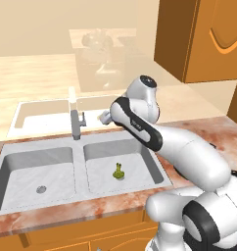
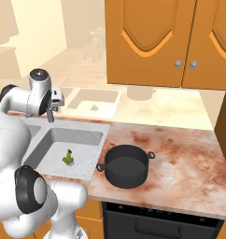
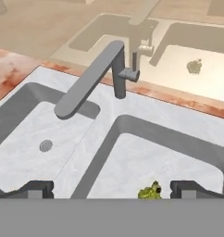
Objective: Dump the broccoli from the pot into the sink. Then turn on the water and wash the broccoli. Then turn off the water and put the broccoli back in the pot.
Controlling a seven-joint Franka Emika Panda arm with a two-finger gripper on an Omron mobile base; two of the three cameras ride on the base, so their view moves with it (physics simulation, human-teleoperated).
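The broccoli (image 1: 119,171) lies on the floor of the right basin of the grey sink (image 1: 79,153), a small yellow-green floret (image 2: 68,158) also seen at the bottom of the hand view (image 3: 150,191). The black pot (image 2: 126,166) stands upright on the counter just right of the sink, and I see nothing inside it. My gripper (image 3: 113,190) is open, its fingertips (image 3: 37,189) wide apart, with nothing between them. It hovers above the back of the right basin, a little right of the faucet (image 3: 118,69). The spout (image 3: 84,88) points over the divider between the basins. No water runs.
A faint cream double sink (image 1: 47,112) shows behind the real one. Orange wall cabinets (image 2: 166,42) hang over the marbled counter (image 2: 180,154). The left basin has a round drain (image 1: 40,188). A dark oven front (image 2: 161,219) sits below the counter under the pot.
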